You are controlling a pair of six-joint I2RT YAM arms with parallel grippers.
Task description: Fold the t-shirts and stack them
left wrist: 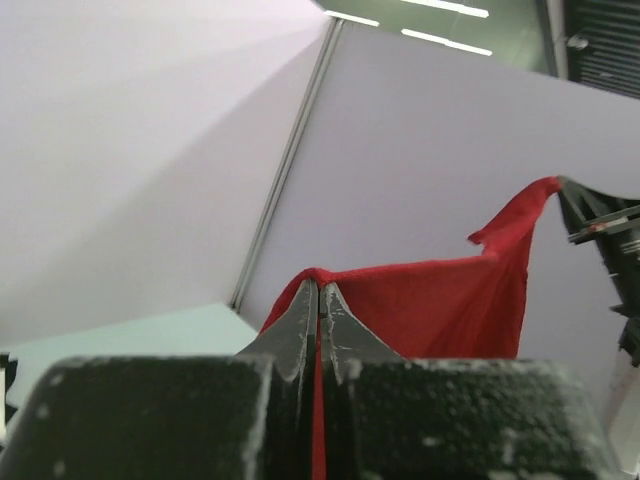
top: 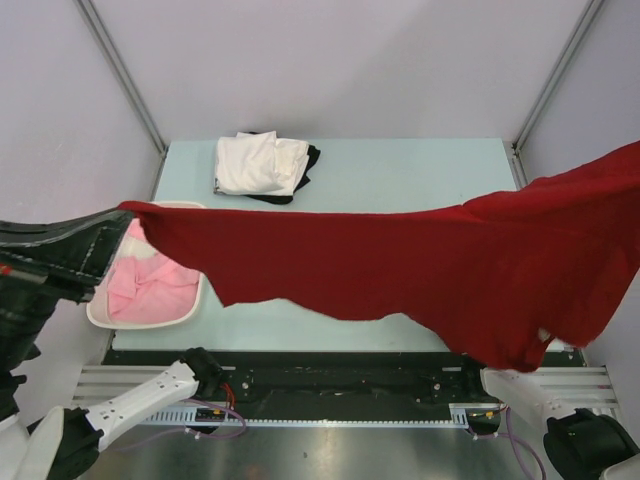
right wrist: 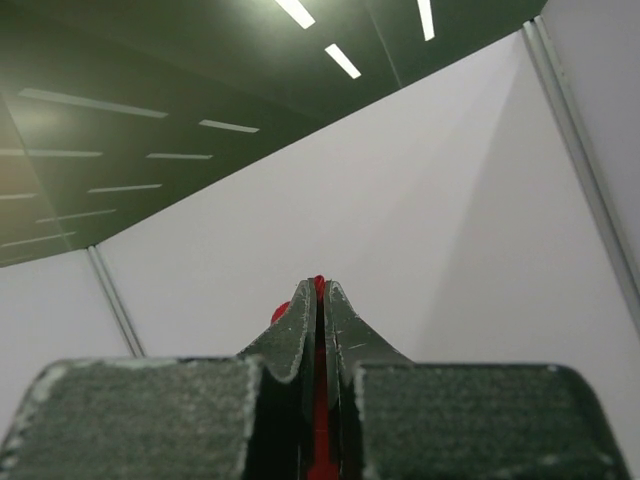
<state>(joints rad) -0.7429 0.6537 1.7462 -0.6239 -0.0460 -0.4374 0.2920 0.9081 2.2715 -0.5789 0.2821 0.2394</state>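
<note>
A dark red t-shirt hangs stretched in the air across the table, sagging low toward the right. My left gripper is shut on its left end, high over the basket. In the left wrist view the fingertips pinch a fold of the red cloth, and the shirt's far corner runs up to the right gripper. My right gripper is shut on a thin strip of the red shirt; it lies outside the top view at the right.
A folded stack of white and black t-shirts lies at the back left of the pale green table. A white basket with a pink shirt stands at the left edge. Enclosure walls and posts surround the table.
</note>
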